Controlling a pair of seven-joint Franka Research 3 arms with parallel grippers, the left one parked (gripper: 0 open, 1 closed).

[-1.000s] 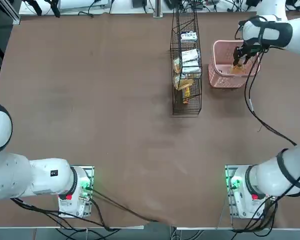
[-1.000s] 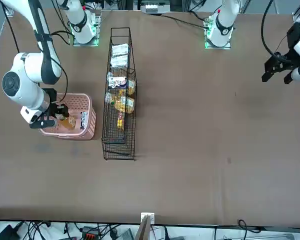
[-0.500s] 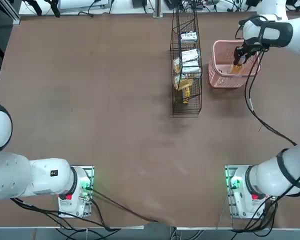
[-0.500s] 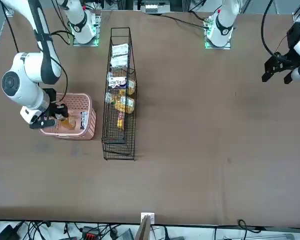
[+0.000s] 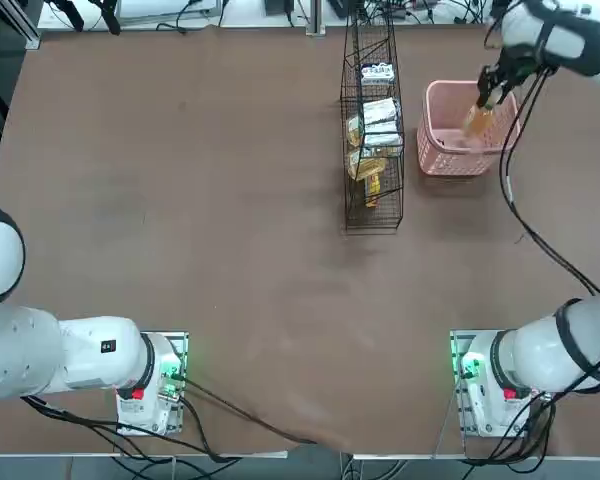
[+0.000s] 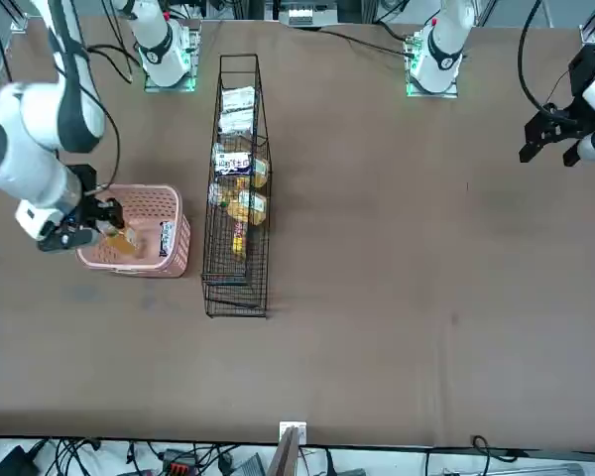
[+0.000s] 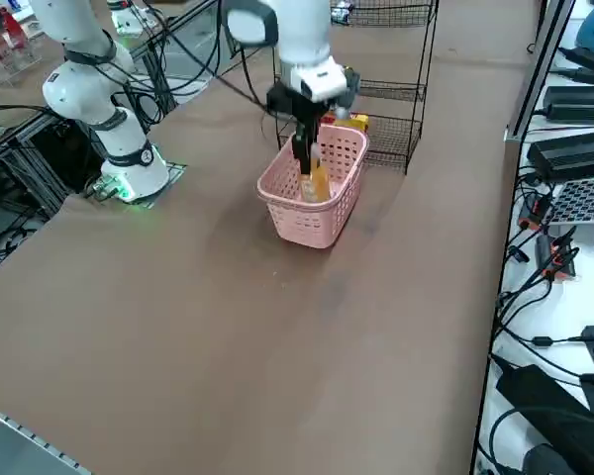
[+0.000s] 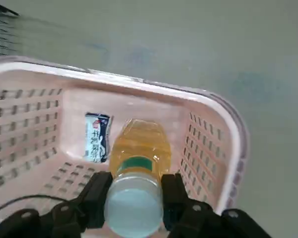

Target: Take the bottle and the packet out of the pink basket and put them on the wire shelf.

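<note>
Front view, going left to right, gives you the right gripper (image 6: 109,230) first, over the pink basket's left rim as that camera sees it, its fingers pinching the capped end of the small clear bottle of amber-yellow liquid with a white cap (image 6: 126,242). From the gripper, the bottle runs downward along its long axis, cap uppermost and base toward the basket floor, with a slight lean; you cannot tell whether its base has left the floor. Around its lower part stands the pale pink plastic basket with lattice sides (image 6: 182,246), its rim lower than the gripper.

Next comes the small white packet with dark print (image 6: 166,238), inside the basket, below the gripper and off to its left by the robot's own sides, apart from the fingers.

Farther off to the gripper's left, beyond the basket wall, you have the tall narrow black wire shelf (image 6: 235,285) upright on the tabletop (image 6: 397,297), with yellow packets (image 6: 244,206) and white packages (image 6: 236,109) on its tiers.

That sideways relation looks like what your coming move turns on: raise the bottle along its own length until the base clears the rim, then carry it left. Cut across too early and the hanging base could catch the basket wall or drag the basket along.
</note>
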